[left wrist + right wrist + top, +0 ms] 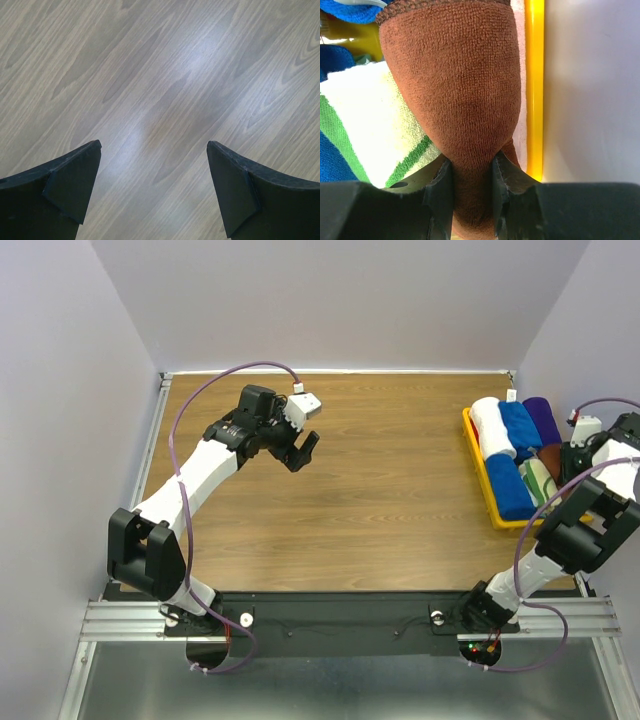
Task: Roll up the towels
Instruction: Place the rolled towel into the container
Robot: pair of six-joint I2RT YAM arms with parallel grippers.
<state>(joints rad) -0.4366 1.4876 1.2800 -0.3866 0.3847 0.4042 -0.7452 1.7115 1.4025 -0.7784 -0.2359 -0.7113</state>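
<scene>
Item: rust-brown towel point(455, 100), in yellow tray point(535, 90), one bunched end pinched by right hand point(472, 192). Risk: narrow hold (only a fold) may slip on lifting, or drag out the adjacent cream-and-green towel point(370, 120). Left hand point(152, 170): spread wide, empty, above surface point(150, 60).

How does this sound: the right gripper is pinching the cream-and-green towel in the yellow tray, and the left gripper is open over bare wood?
Not quite. The right wrist view shows the right gripper pinching the brown towel, not the cream-and-green towel beside it. The rest holds: yellow tray, left gripper open over the table.
</scene>
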